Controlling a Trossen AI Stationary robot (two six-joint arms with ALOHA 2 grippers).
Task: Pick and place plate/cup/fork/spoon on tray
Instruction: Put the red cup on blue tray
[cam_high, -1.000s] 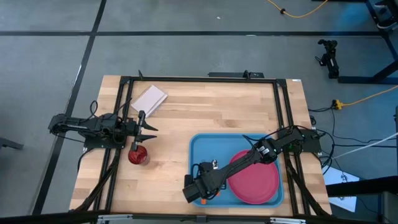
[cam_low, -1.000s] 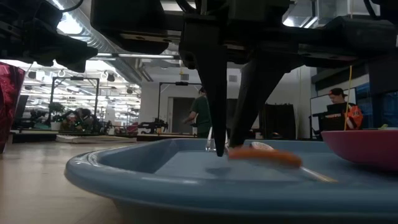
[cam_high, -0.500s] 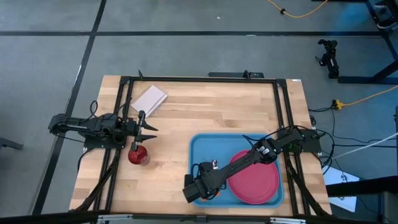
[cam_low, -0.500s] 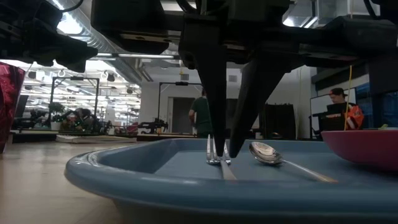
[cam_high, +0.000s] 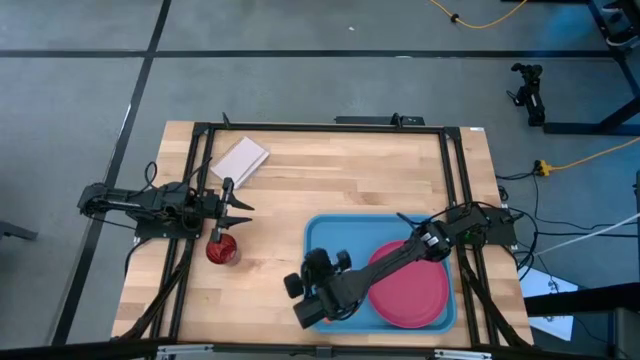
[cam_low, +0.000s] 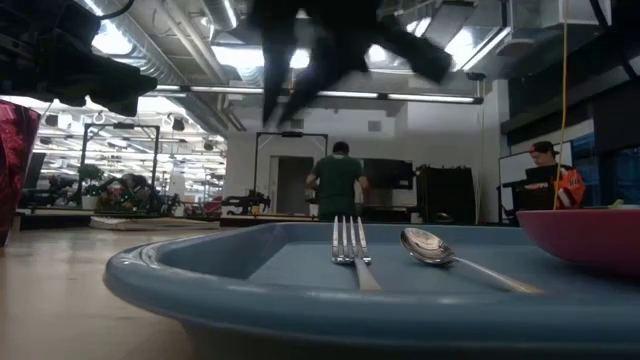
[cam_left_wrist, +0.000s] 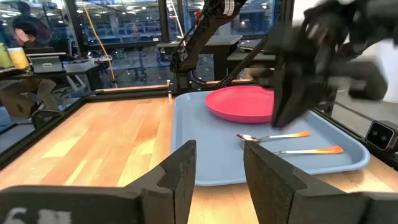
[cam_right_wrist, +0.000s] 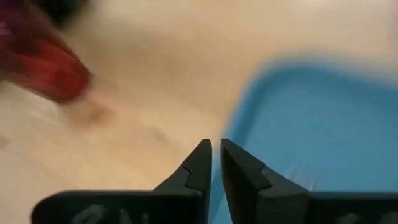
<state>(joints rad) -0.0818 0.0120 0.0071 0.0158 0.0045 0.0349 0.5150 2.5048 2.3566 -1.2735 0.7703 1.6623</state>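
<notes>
On the tray (cam_low: 180, 275) lie the fork (cam_low: 350, 245), spoon (cam_low: 430, 247) and plate (cam_high: 408, 284); the cup (cam_high: 222, 250) remains on the table beside the spread left gripper (cam_left_wrist: 217, 180). The right gripper (cam_right_wrist: 214, 163), nearly pressed together and empty, hangs above the tray's edge.

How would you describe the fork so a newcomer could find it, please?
Find the large light-blue rectangular plastic tray on the wooden table. Two small metal utensils lie side by side on it; the fork has silver tines, while the neighbouring spoon has an oval bowl.

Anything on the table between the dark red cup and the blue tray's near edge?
No. In the high view only bare wood lies between the small dark red translucent cup and the light-blue rectangular plastic tray.
</notes>
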